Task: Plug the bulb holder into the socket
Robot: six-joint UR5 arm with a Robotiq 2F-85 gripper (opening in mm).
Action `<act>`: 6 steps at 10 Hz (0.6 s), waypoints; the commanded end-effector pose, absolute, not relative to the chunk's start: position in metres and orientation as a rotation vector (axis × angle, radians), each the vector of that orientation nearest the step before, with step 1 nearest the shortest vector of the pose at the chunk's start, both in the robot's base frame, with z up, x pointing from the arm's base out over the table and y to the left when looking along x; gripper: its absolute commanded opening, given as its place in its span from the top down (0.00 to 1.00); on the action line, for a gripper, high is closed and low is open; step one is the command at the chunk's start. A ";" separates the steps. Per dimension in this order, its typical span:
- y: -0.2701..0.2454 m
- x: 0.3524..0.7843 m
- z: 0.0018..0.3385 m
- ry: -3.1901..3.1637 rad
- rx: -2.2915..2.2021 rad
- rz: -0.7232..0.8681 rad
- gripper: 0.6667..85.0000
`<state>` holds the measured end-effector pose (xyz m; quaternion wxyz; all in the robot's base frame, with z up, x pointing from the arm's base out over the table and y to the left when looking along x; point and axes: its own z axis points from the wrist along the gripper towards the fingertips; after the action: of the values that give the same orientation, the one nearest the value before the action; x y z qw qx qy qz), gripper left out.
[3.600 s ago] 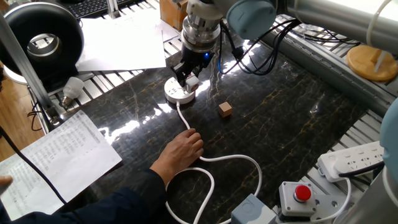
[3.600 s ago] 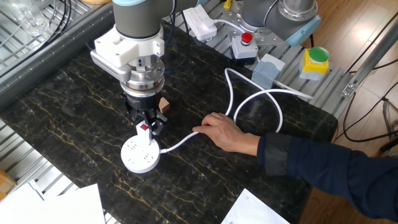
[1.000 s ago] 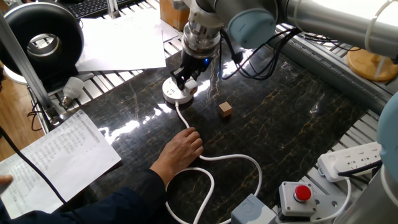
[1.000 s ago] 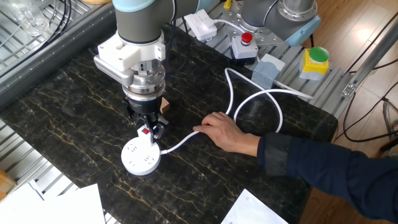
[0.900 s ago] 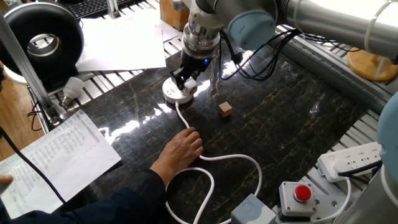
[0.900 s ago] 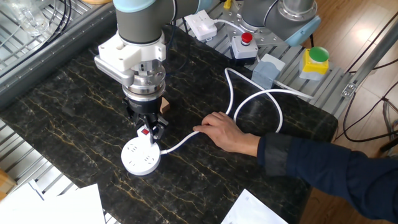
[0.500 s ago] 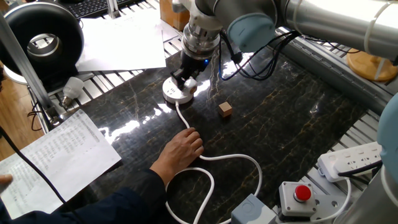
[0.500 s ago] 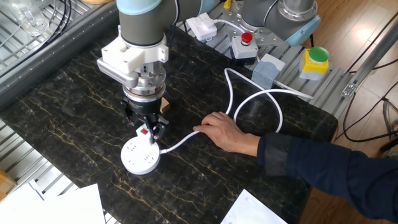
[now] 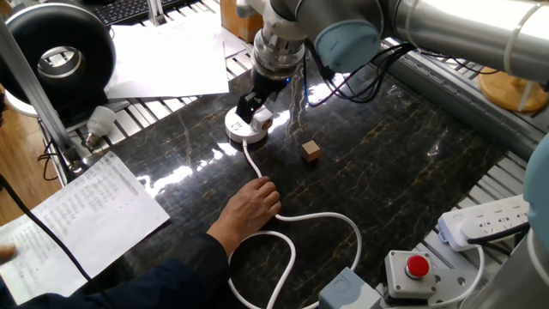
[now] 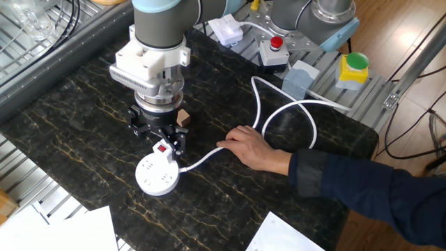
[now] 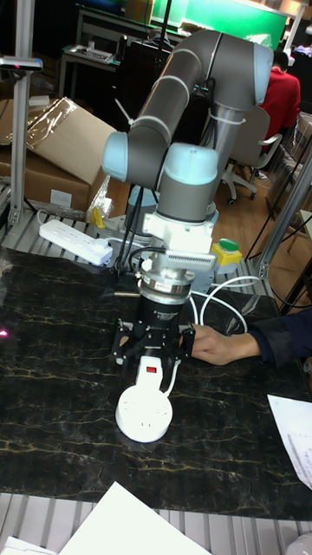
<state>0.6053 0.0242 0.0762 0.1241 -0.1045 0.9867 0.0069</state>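
Note:
The socket [image 10: 157,176] is a round white disc on the dark marble table, also seen in one fixed view [image 9: 241,128] and the tall view [image 11: 146,416]. Its white cord [image 10: 261,104] loops off toward the table edge. The bulb holder [image 10: 162,148], a small white block with a red switch, stands on the socket's far edge [image 11: 149,368] [image 9: 261,115]. My gripper [image 10: 157,132] hangs right over it, open, fingers spread wide to either side of the holder [image 11: 153,347] and not touching it. How deep the holder sits in the socket is hidden.
A person's hand [image 10: 247,146] presses the cord onto the table beside the socket. A small wooden cube [image 9: 310,151] lies behind the gripper. A power strip [image 9: 485,219], a grey box with a red button [image 9: 412,270] and papers [image 9: 86,215] line the edges.
The gripper's fingers have spread apart and let go of the bulb holder, which stays on the socket's edge. The hand and cord have not moved.

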 end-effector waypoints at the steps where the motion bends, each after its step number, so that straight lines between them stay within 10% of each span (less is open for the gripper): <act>1: 0.023 0.597 0.112 2.943 -0.344 -0.012 0.19; 6: 0.052 0.595 0.169 2.999 -0.237 -0.033 0.58</act>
<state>0.5955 0.0379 0.1412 0.0712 -0.1009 0.9923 -0.0128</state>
